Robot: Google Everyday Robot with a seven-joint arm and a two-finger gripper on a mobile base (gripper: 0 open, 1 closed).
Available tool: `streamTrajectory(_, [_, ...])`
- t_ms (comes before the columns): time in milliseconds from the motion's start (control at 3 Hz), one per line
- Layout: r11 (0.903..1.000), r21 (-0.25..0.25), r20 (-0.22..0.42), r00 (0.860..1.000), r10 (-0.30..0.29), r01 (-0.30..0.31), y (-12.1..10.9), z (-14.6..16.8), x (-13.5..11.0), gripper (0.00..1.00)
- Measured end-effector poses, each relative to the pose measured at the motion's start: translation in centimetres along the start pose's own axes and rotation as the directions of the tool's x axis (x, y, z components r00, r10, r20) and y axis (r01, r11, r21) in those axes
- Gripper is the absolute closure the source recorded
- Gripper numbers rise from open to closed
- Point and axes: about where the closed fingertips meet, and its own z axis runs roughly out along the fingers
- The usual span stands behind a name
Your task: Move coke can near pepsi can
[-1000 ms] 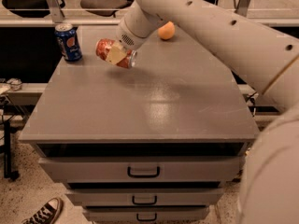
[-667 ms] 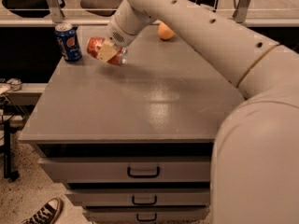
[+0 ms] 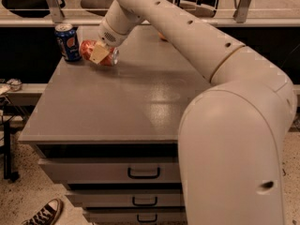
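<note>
A: Location of the task object?

B: Small red-orange aluminium coke can (image 3: 86, 49) with silver ends, lying on its side near the far left corner of the grey flat worktop (image 3: 131, 102). Dark blue aluminium pepsi can (image 3: 68, 43) with round logo stands upright right at that corner, just to the left. Touching or a narrow gap between them: cannot tell.

A: Gripper?

B: Gripper (image 3: 100, 51) of the white arm sits at the same corner, reaching in from the right edge side. Jaws are opening around the coke can's body, with one tan pad (image 3: 98, 55) lying over its middle. Whether the can rests on the worktop or hangs just above it is not clear.

A: Handling notes?

B: Judgement only. Thin wall, so light if empty and easily dented by a hard squeeze. Smooth painted metal, likely slippery. On its side it may roll once let go. A mid-body hold across the round wall looks sound, as the ends are stiffer but give less to grip.

A: Progress?

B: Close to done; the cans are already neighbours.
</note>
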Motion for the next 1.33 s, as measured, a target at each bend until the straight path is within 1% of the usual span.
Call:
streamTrajectory(333, [0.9998, -0.021, -0.001, 1.000, -0.005, 0.005, 0.0, 0.9, -0.3, 0.38])
streamTrajectory(667, [0.9989, -0.043, 0.003, 1.000, -0.017, 0.017, 0.1, 1.6, -0.9, 0.13])
streamTrajectory(1000, [0.9977, -0.061, 0.003, 1.000, -0.029, 0.029, 0.4, 2.0, -1.2, 0.00])
streamTrajectory(1333, [0.9966, -0.071, 0.003, 0.999, -0.041, 0.041, 0.4, 2.2, -1.5, 0.00])
